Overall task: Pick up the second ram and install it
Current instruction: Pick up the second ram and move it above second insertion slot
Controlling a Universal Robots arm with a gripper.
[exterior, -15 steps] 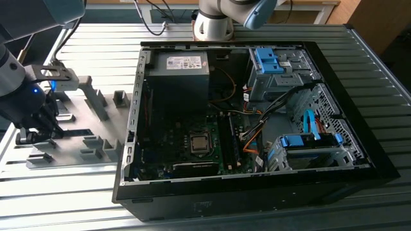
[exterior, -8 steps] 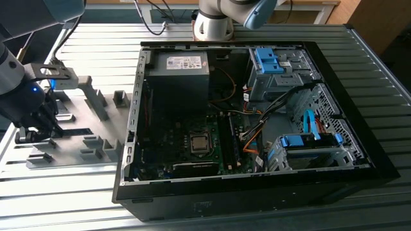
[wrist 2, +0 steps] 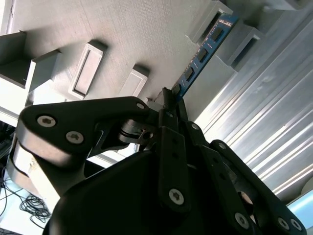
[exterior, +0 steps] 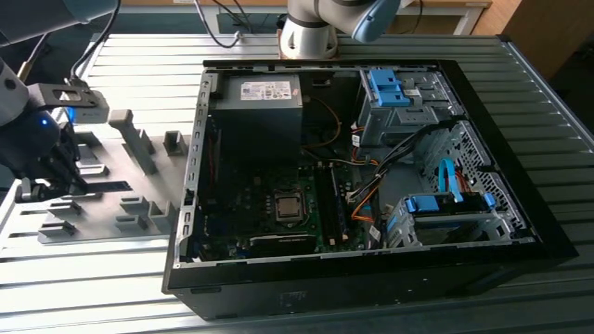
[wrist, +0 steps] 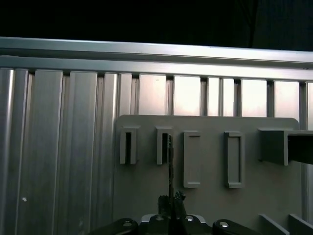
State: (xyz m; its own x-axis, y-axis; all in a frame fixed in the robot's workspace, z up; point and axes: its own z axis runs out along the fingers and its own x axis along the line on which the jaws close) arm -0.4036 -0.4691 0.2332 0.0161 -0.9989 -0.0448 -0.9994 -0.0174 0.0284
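The gripper point(exterior: 51, 186) hangs over a grey fixture plate point(exterior: 107, 167) on the exterior view's left, well apart from the open computer case point(exterior: 307, 299) that lies on its side on the ribbed metal table point(exterior: 83, 278). The arm's base point(exterior: 311, 31) stands on the table beyond the case.

In the second wrist view, the fingers point(wrist 2: 172, 105) are clenched on the near end of the ram stick point(wrist 2: 203, 51). The stick is a thin blue-green board with small dark chips along its face. It runs away from the gripper point(wrist 2: 170, 95) across the grey plate point(wrist 2: 122, 29). Its far end lies between two raised grey blocks point(wrist 2: 242, 41) near the plate's edge, where the table's metal ribs point(wrist 2: 274, 122) begin. Whether that end touches the blocks cannot be told.

In the first wrist view the ram stick point(wrist: 169, 161) shows edge-on as a thin dark line. It rises from the gripper point(wrist: 171, 203) to the dark slot of a small grey block point(wrist: 164, 144). This block sits in a row with other slotted blocks on the plate point(wrist: 146, 196), and the table point(wrist: 58, 147) runs past the plate.

Inside the case, the green board point(exterior: 269, 188) carries long black slots point(exterior: 332, 202) beside the processor socket point(exterior: 289, 207), with blue drive brackets point(exterior: 446, 205) on the exterior view's right
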